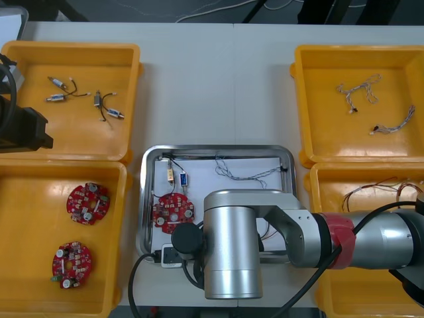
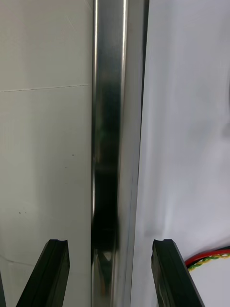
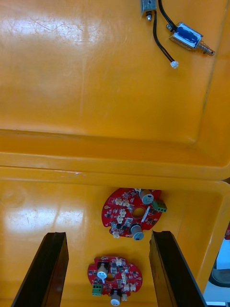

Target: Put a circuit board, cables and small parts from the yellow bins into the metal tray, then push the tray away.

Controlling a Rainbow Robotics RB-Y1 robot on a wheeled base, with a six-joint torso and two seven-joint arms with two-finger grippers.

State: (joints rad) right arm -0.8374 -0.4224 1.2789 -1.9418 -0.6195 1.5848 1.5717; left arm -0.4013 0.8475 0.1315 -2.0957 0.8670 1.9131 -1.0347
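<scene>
Metal tray at table centre, between yellow bins; holds circuit board, blue-white cable, small metal parts, red and yellow cable; right arm bent across tray's near side; right gripper fingers spread, straddling tray rim, not touching it; left gripper fingers spread, empty, hovering above spare boards in left-side bins.
</scene>
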